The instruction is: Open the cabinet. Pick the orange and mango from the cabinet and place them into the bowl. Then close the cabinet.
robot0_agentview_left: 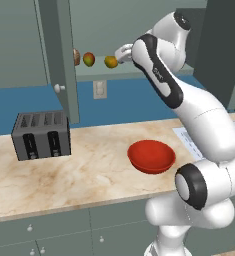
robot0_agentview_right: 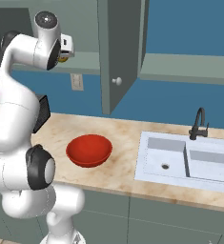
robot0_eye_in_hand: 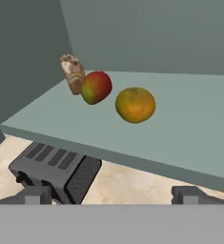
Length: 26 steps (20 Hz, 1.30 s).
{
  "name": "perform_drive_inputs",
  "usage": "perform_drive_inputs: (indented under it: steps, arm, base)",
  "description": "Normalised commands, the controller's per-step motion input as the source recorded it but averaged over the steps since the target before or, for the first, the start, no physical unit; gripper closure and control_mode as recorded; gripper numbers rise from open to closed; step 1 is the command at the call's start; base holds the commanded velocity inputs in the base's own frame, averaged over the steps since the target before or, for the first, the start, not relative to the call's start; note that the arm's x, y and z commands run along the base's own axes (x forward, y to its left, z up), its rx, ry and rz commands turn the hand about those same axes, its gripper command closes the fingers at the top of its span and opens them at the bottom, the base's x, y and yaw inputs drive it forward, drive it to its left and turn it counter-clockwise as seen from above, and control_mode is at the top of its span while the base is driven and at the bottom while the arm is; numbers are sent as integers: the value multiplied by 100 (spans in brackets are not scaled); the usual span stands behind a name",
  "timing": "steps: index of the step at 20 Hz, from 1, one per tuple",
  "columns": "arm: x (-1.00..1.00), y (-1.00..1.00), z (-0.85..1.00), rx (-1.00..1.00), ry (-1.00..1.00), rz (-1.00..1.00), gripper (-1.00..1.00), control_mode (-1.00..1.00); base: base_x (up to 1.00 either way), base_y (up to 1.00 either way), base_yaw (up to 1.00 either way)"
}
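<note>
We face a kitchen wall where the cabinet point(robot0_agentview_left: 59, 55) hangs with both doors swung out toward us, so its shelf is bare to reach; in the left base view one door stands edge-on at about 10 o'clock, its pale knob facing us, and in the right base view the other door point(robot0_agentview_right: 116, 52) hangs near 12 o'clock. Below runs a marbled counter point(robot0_agentview_left: 79, 170) that serves as the drop-off level. The white arm point(robot0_agentview_left: 189, 100) climbs from 4 o'clock in the left base view and bends up and over to the shelf, because the fruit sits high. On the counter a grey toaster point(robot0_agentview_left: 41, 135) stands at 9 o'clock, and a sink point(robot0_agentview_right: 185, 159) with a dark tap lies at 3 o'clock in the right base view. The red bowl point(robot0_agentview_left: 151, 156) rests just right of centre, almost under the shelf opening, we judge so that fruit needs only a short carry down. On the shelf three small things sit in a row: a brownish lump point(robot0_eye_in_hand: 72, 72) at 11 o'clock in the hand view, the mango point(robot0_eye_in_hand: 96, 87) touching or just in front of it, and the orange point(robot0_eye_in_hand: 135, 105) nearest the hand, near centre. The gripper point(robot0_eye_in_hand: 112, 194) has its jaws spread as wide as they go and carries nothing; its tips frame the view at 6 o'clock, aimed at the orange, which looks like the first pick.
</note>
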Motion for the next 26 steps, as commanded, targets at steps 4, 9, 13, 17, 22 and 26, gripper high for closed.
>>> perform_drive_inputs:
  steps: [4, 9, 13, 17, 22, 26]
  arm:
    - [58, 0, -22, -1, -2, -2, -100, -100]
    - [55, 1, -9, 0, -1, -3, -100, -100]
    - [41, 10, 0, 0, 0, -4, -100, -100]
    - [2, 0, 0, 0, 0, -1, -100, -100]
    - [2, 2, -1, 0, 0, 0, -100, -100]
    - [19, 13, -10, -1, 0, 0, -100, -100]
  base:
    - [0, 0, 0]
    - [0, 0, 0]
    - [0, 0, 0]
    - [0, 0, 0]
    - [0, 0, 0]
    - [0, 0, 0]
